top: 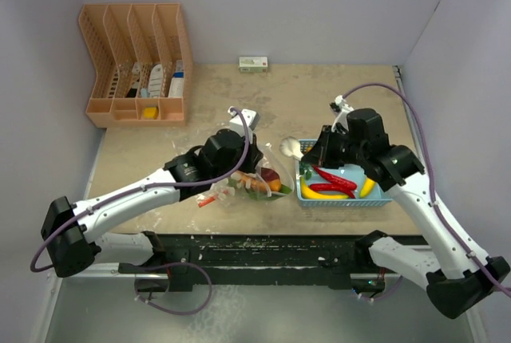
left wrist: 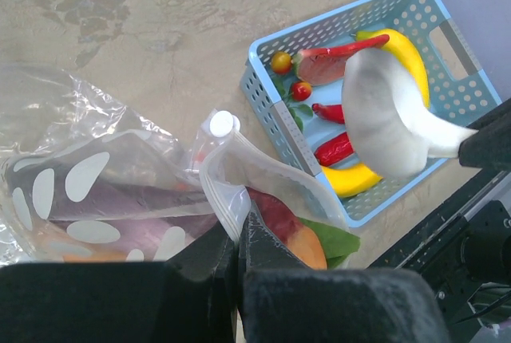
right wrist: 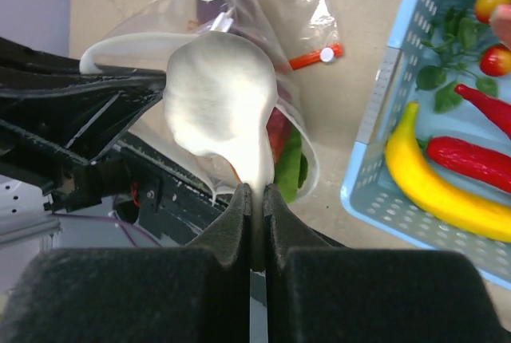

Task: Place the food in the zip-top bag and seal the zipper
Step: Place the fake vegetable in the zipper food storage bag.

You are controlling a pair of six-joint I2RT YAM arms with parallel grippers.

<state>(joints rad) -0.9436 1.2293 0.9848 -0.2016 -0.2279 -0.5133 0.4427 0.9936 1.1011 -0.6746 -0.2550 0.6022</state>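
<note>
The zip-top bag (top: pixel 239 186) lies at the table's front middle, clear with white dots (left wrist: pixel 88 175). My left gripper (left wrist: pixel 238 238) is shut on the rim of its mouth and holds it up. Inside the bag are a green leaf (left wrist: pixel 334 241), an orange-red chunk (left wrist: pixel 302 249) and a dark red piece. The red-orange zipper (right wrist: pixel 314 57) shows at the bag's left side. My right gripper (right wrist: pixel 255 193) is shut on a white toy food piece (right wrist: pixel 219 100), which hangs to the right of the bag's mouth. More food sits in the light blue basket (left wrist: pixel 257 86): bananas (right wrist: pixel 435 191), red chilis (right wrist: pixel 471 163), small tomatoes and leaves.
An orange desk organizer (top: pixel 136 64) stands at the back left. A small box (top: pixel 253 63) rests against the back wall. The basket (top: pixel 343 200) sits right of the bag near the front edge. Walls close in both sides.
</note>
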